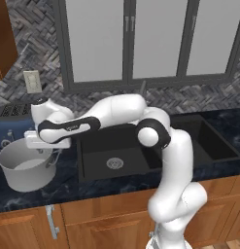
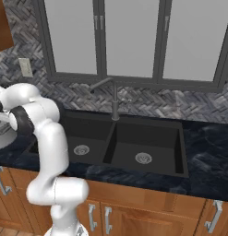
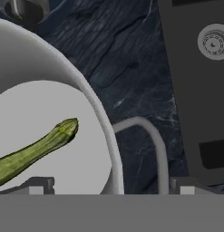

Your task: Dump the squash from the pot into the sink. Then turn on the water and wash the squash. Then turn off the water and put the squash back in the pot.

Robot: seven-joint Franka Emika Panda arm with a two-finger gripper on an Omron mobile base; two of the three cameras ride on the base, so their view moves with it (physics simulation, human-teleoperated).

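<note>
The squash point(image 3: 34, 152) lies inside the pot point(image 1: 25, 168), on its pale bottom. The pot stands upright on the counter point(image 1: 68, 187), just left of the sink point(image 1: 116, 158). So nothing is dumped yet. The tool point(image 1: 54, 151) hangs over the pot's rim on the side near the sink, right by the loop handle point(image 3: 152, 145). Its two tips stand wide apart and hold nothing. The sink is dry, and no water runs from the faucet point(image 2: 114, 99). I think every step is left: dump, wash, put back.
</note>
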